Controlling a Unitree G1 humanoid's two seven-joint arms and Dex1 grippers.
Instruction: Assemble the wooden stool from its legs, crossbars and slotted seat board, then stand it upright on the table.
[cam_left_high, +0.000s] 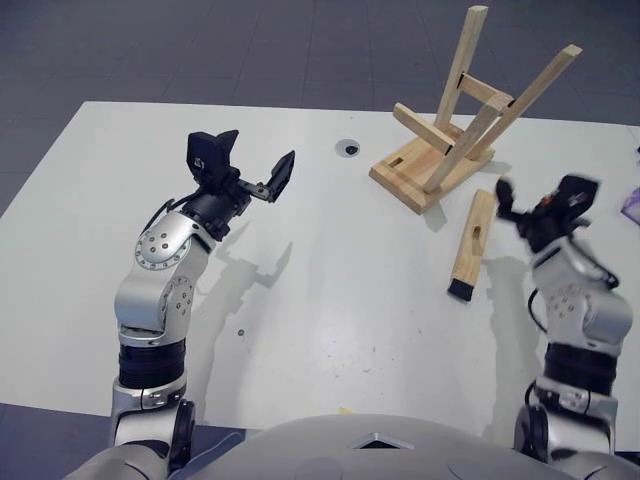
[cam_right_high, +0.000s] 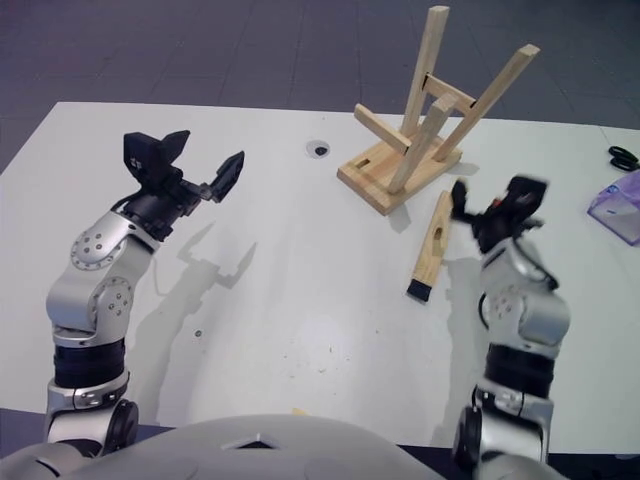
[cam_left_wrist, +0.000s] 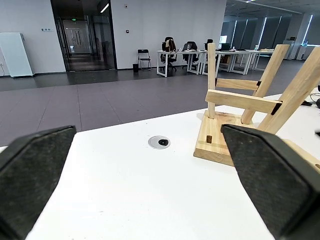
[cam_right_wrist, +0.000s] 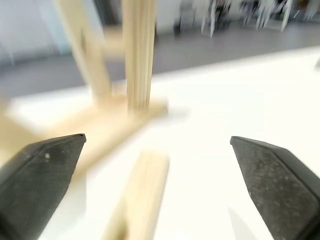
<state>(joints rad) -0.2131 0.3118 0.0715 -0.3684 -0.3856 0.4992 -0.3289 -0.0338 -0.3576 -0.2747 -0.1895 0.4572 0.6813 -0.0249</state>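
Stool (cam_left_high: 455, 148) rests seat-down, upper right of surface (cam_left_high: 330, 300); loose leg (cam_left_high: 473, 243) just below; left jaws and right jaws apart.

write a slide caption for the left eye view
Partly assembled stool, legs up, with one loose leg beside it on the table

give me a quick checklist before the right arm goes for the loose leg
1. right gripper open and empty: ok
2. left gripper open, empty, apart from the stool: ok
3. loose leg flat on the table, nothing on it: ok
4. seat board lying flat, three legs pointing up: ok
5. free slot in the board uncovered: ok
6. fitted joints fully seated: cannot tell
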